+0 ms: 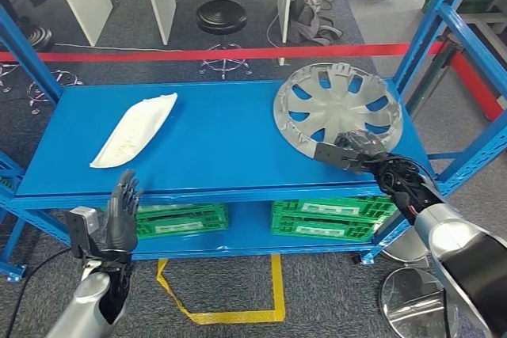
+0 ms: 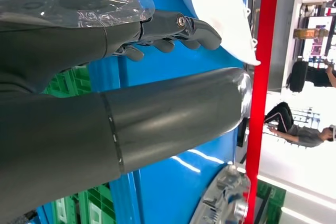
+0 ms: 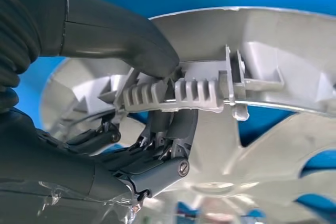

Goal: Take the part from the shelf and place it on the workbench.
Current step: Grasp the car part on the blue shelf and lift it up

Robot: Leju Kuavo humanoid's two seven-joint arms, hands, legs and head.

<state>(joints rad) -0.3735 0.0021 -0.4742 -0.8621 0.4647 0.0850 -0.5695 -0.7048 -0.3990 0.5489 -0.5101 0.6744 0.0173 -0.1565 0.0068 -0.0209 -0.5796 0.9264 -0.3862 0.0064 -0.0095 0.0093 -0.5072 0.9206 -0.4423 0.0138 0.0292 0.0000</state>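
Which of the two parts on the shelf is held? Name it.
The round silver wheel cover at the shelf's right end: the right hand grips its near rim. The long white panel lies untouched beyond the raised left hand.

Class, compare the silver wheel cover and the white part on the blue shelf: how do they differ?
The wheel cover is round, silver and spoked; the white part is long, narrow and plain. The right hand grips the wheel cover's rim; the left hand holds nothing, short of the white part. Both lie on the blue shelf.

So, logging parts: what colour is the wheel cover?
Silver-grey wheel cover, clearest in the head view.
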